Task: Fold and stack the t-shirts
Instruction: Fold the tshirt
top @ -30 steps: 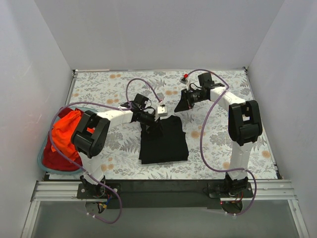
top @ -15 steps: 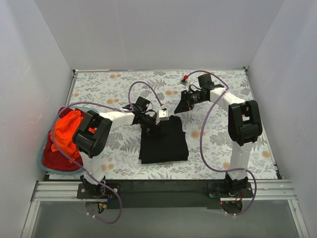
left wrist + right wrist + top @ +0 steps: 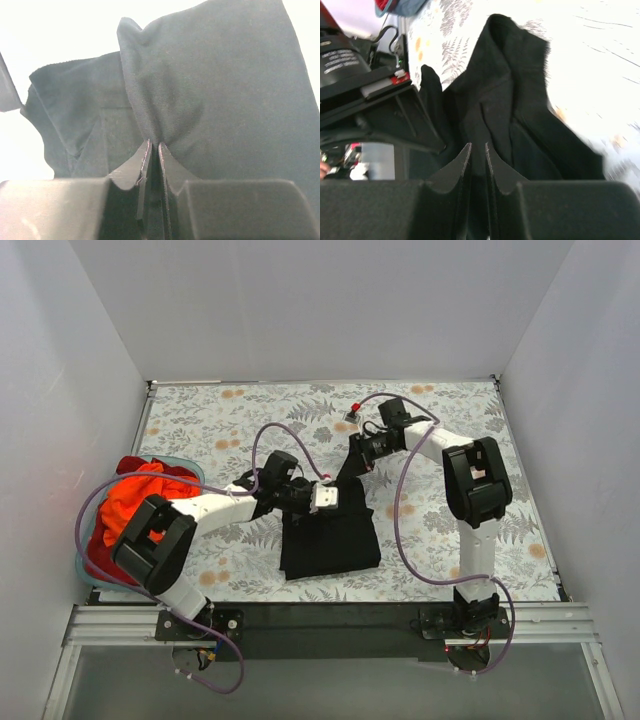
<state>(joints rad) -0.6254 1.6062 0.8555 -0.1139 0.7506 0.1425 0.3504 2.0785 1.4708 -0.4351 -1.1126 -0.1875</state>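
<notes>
Pinched tight in left gripper [image 3: 153, 148] only — black t-shirt [image 3: 335, 540], matte, creased, bunched upward at its tips — rest spread flat on bench [image 3: 200, 420] beneath them.

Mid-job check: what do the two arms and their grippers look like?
Left arm and right arm: white links, bulky black joint housings, a purple cable looping along each. Fingers are dark tapered wedges. Red marker near the right wrist.
</notes>
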